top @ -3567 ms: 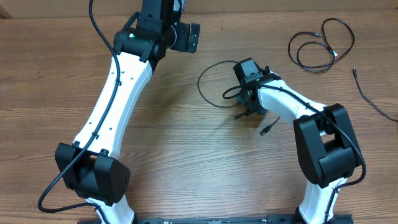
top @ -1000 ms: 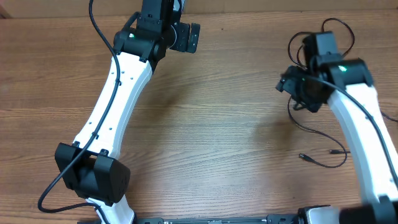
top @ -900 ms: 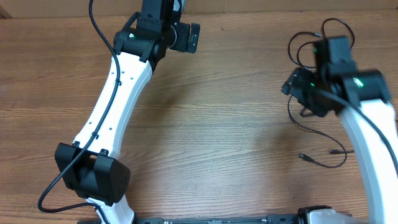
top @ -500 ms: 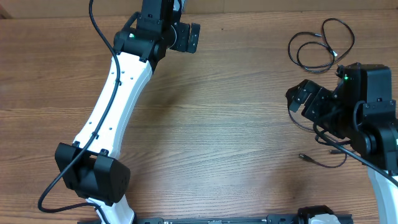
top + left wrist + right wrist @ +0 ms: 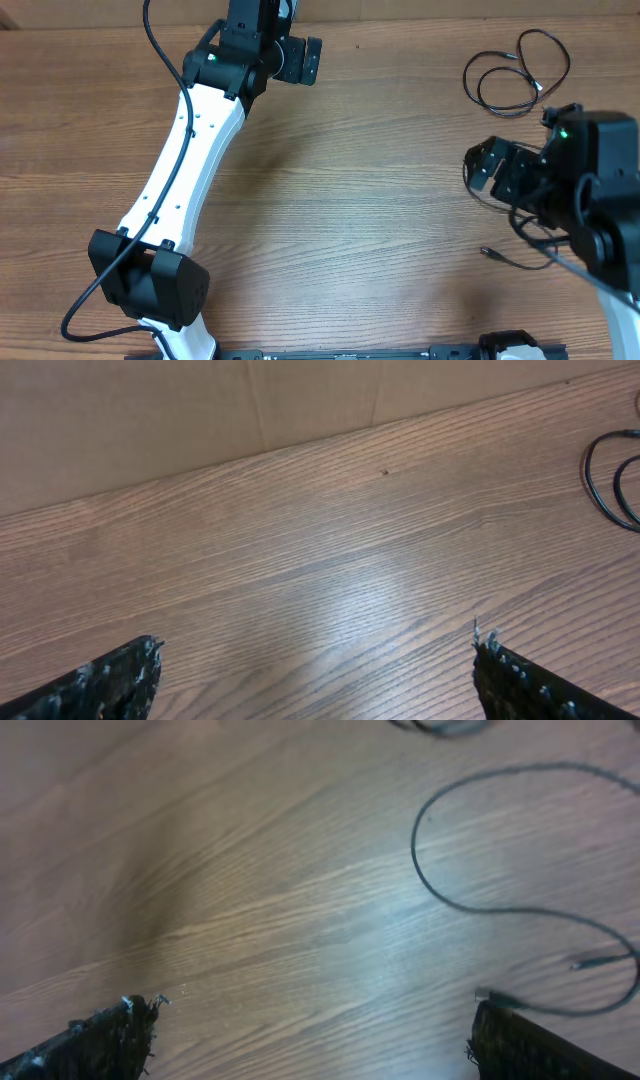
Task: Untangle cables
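Observation:
Two thin black cables lie apart at the table's right. One is a double loop [image 5: 515, 78] at the far right corner; its edge shows in the left wrist view [image 5: 598, 480]. The other [image 5: 520, 264] curves out from under my right arm, with a plug end [image 5: 487, 252]. In the right wrist view this cable [image 5: 440, 890] bends across the wood, its plugs [image 5: 592, 961] near the right fingertip [image 5: 510, 1040]. My right gripper [image 5: 488, 165] [image 5: 310, 1032] hangs open and empty above it. My left gripper [image 5: 300, 60] [image 5: 315, 672] is open and empty at the far middle.
A cardboard wall [image 5: 200, 410] borders the table's far edge. My left arm [image 5: 185, 150] stretches diagonally across the left half. The bulky right arm [image 5: 590, 190] hides part of the table's right side. Bare wood [image 5: 360, 200] lies between the arms.
My right gripper, which carried a cable from the middle to the right side, has opened and lifted up and to the right. The cable now lies loose. The left arm has not moved.

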Available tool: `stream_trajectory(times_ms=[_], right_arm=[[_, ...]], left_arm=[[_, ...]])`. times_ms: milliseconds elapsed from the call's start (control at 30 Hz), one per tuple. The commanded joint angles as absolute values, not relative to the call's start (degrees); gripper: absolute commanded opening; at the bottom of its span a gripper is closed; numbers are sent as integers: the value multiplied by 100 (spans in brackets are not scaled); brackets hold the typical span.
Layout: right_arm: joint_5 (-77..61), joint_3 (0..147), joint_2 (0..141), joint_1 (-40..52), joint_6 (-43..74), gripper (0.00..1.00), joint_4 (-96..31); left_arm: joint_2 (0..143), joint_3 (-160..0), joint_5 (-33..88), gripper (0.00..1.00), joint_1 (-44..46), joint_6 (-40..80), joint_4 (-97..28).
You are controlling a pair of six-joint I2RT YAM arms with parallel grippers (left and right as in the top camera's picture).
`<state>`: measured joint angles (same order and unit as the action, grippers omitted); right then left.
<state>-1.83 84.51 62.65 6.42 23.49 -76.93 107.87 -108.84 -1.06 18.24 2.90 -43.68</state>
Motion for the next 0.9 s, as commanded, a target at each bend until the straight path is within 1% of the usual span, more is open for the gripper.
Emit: stream_trajectory(times_ms=[0, 133, 367, 467, 633, 867], right_arm=[[-91, 7985, 5774, 635, 1938, 100, -7505], [-5, 6997, 4941, 637, 1883, 100, -6914], [-5, 4934, 3105, 635, 1590, 100, -5148], [23, 4285, 2397, 635, 1468, 100, -4779], [364, 3592, 1627, 635, 1472, 100, -4431], [449, 2982, 1184, 622, 1468, 100, -3656]], left_arm=[[10680, -10971, -40, 100, 1802, 344, -4351], [10680, -10971, -40, 99, 1802, 344, -4351], [10680, -10971, -40, 99, 1802, 344, -4351], [10680, -10971, -40, 100, 1802, 344, -4351], [10680, -10971, -40, 99, 1802, 344, -4351], [10680, -10971, -40, 100, 1802, 344, -4351]])
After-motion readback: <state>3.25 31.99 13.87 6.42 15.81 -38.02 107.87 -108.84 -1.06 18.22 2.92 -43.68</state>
